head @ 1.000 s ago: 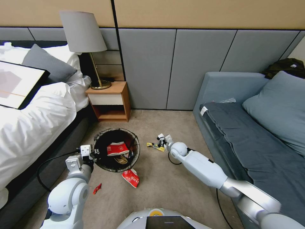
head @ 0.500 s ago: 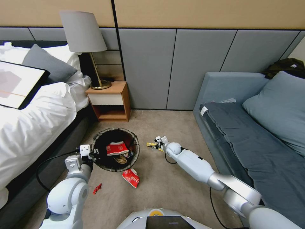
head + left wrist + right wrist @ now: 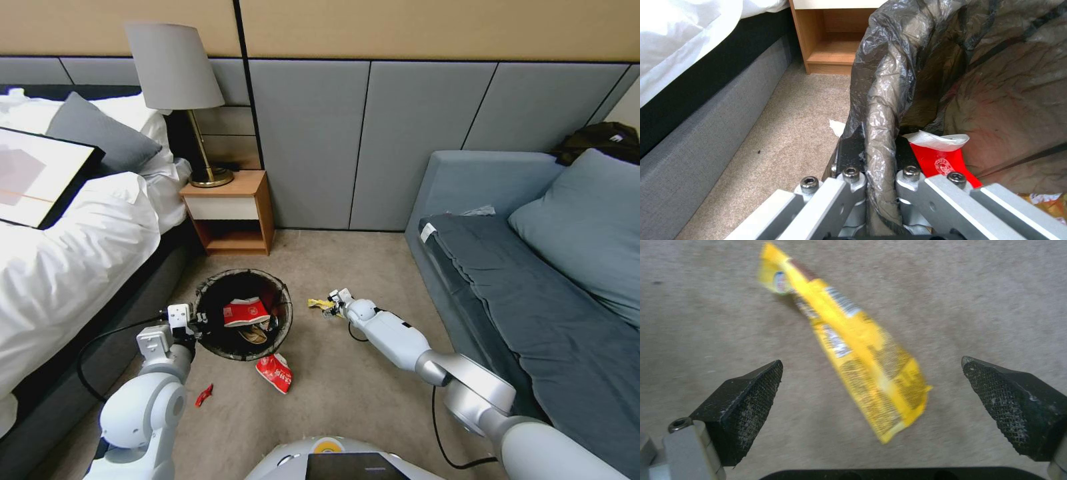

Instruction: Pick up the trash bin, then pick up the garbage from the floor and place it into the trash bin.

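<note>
1. Lying flat on the carpet (image 3: 360, 393) to the right of the bin, the yellow wrapper (image 3: 858, 350) is the piece of garbage in hand; in the right wrist view it sits between the two black ridged pads (image 3: 746, 403), nearer the middle than either side, and neither pad touches it
2. Judging by that, the step is the pick-up of this wrapper, and the grasp itself is not yet made
3. The right gripper (image 3: 331, 303) is low over the floor with its jaws spread wide and nothing in them
4. The next move, as I judge it, calls for the pads to reach the carpet on both sides of the wrapper and close; the foil is thin and flat, so a high pinch may slip over it
5. The trash bin (image 3: 244, 323) stands near the bed (image 3: 60, 267), its dark bag folded over the rim, with a red-and-white wrapper (image 3: 245, 311) already inside
6. The left gripper (image 3: 880, 180) is clamped on the bin's rim, the bag bunched between its jaws
7. More garbage waits on the floor: a red packet (image 3: 275, 373) just in front of the bin and a small red scrap (image 3: 204, 395) near the left arm
8. The right arm reaches forward and down, nearly straight, from the robot's right side beside the sofa (image 3: 533, 280); the left arm is bent close to the body
</note>
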